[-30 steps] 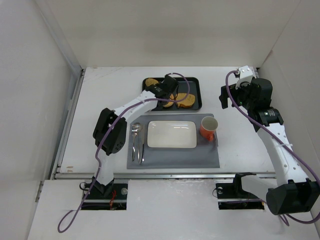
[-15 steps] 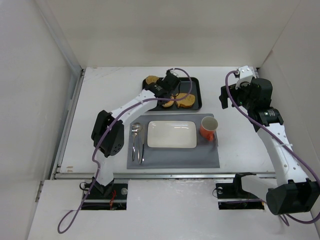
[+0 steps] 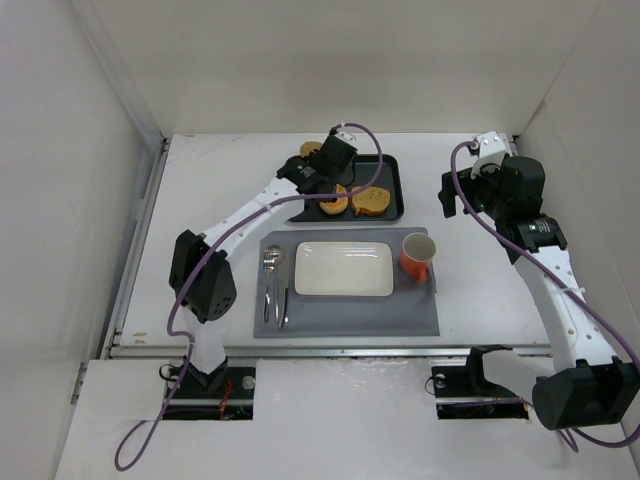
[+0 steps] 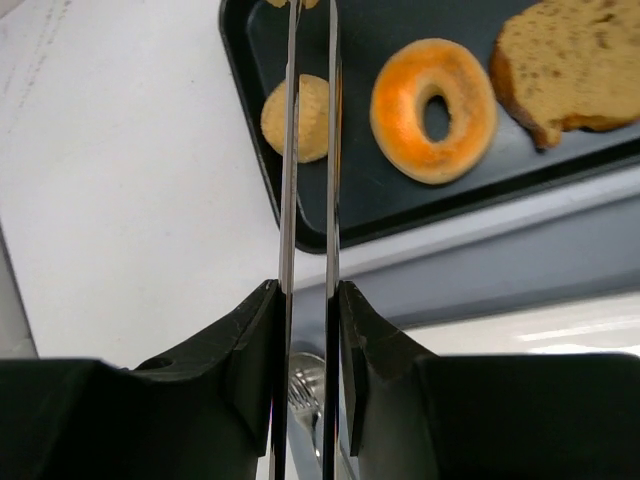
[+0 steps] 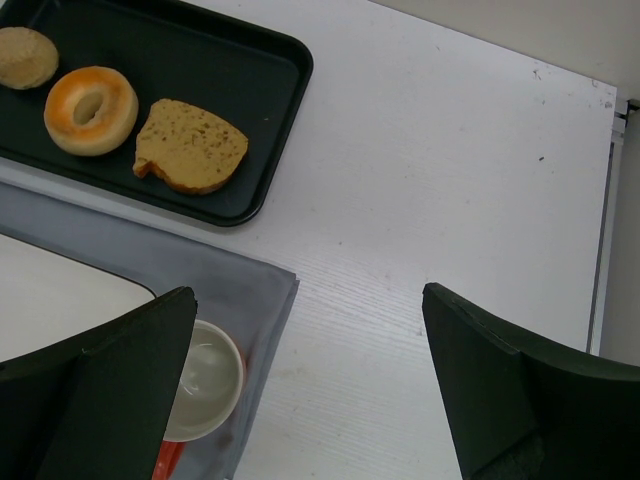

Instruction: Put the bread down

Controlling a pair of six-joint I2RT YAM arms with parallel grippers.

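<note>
The bread [image 3: 311,149] is a small golden-brown piece over the far left corner of the black tray [image 3: 390,170]. In the left wrist view only a sliver of the bread [image 4: 311,3] shows at the top edge, between the tips of metal tongs [image 4: 310,150]. My left gripper [image 4: 308,285] is shut on the tongs' handles and hangs high above the tray [image 3: 340,155]. The bread is off the tray floor. The white plate [image 3: 343,268] sits on the grey mat. At the right, my right gripper [image 5: 308,292] stands open and holds nothing.
On the tray lie a round tan bun [image 4: 275,120], a ring-shaped bagel [image 4: 433,108] and a brown toast slice [image 4: 575,65]. The grey mat [image 3: 350,312] also carries a spoon and fork [image 3: 274,280] and an orange mug [image 3: 418,256]. White walls enclose the table.
My left arm has stretched further and risen, lifting the tongs up from the tray's far left corner. The bread has risen from that corner with them. The right arm has not moved.
</note>
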